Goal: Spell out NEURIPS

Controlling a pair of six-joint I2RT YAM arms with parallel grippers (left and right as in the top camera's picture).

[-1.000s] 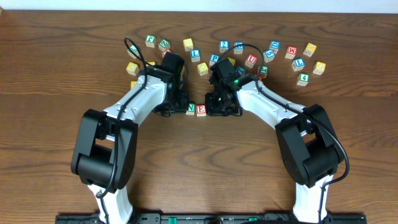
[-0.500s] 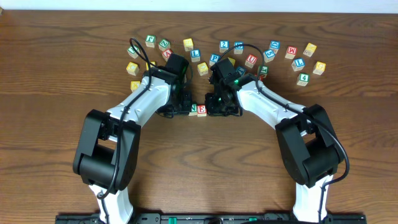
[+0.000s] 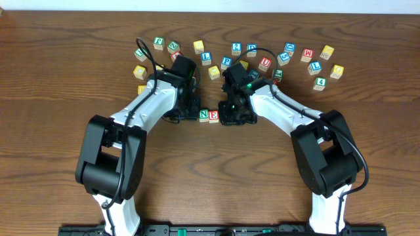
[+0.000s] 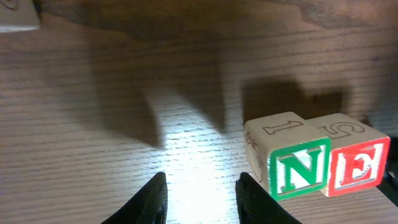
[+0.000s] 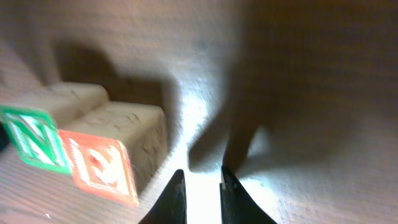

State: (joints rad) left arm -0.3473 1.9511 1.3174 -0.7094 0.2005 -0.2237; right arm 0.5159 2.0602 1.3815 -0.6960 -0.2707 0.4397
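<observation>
Two NEURIPS cubes stand side by side and touching on the wooden table: the green N cube [image 3: 204,115] [image 4: 298,168] [image 5: 28,137] on the left and the red E cube [image 3: 214,116] [image 4: 357,165] [image 5: 99,165] on the right. My left gripper [image 3: 190,113] [image 4: 200,183] hangs low just left of the N cube, open, with only bare table between its fingers. My right gripper [image 3: 231,117] [image 5: 202,177] sits just right of the E cube, open by a narrow gap and holding nothing. Neither touches a cube.
Several more lettered cubes lie in an arc behind the arms, among them a red U cube [image 3: 265,63], a blue L cube [image 3: 206,58], a 2 cube [image 3: 236,47] and a 4 cube [image 3: 319,83]. Bare wood [image 3: 210,170] stretches in front of the N-E pair.
My left gripper swung right toward the N cube, then drew back left. The N cube ended a touch further right, against the E cube. The right gripper hardly moved.
</observation>
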